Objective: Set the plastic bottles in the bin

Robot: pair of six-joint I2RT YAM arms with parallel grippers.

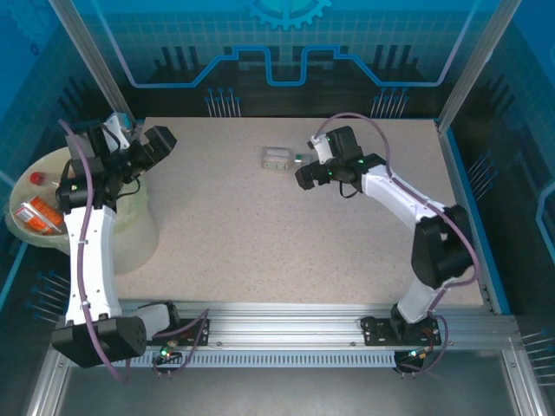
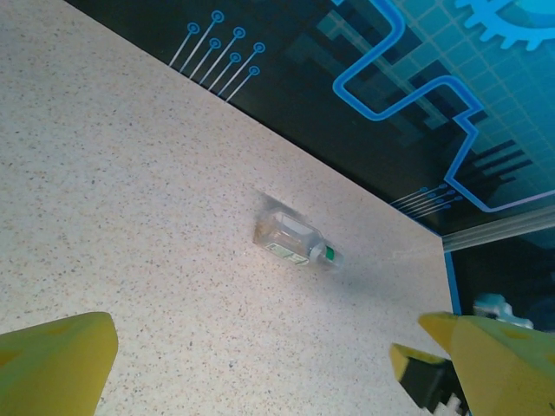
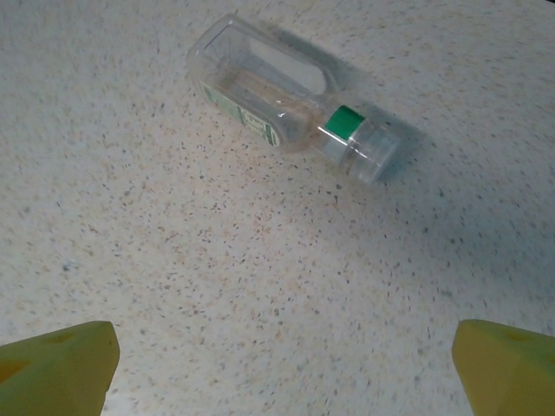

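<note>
- Your right end effector [image 1: 303, 177] is spread wide with nothing between its fingers.
- Just ahead of it, a clear bottle [image 3: 295, 100] with a green band lies on its side on the desk [image 1: 260, 251], cap pointing toward that arm.
- Your left end effector [image 1: 161, 144] is wide too, and empty, near the bin [image 1: 130, 230].
- The bin sits at the desk's left edge, and inside it you can see an orange-labelled bottle [image 1: 39, 215].

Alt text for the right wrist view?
A clear plastic bottle lies on its side on the speckled table, green band by the cap, cap pointing right. The right pincer is open and empty, its yellow fingertips in the bottom corners, apart from the bottle.
</note>
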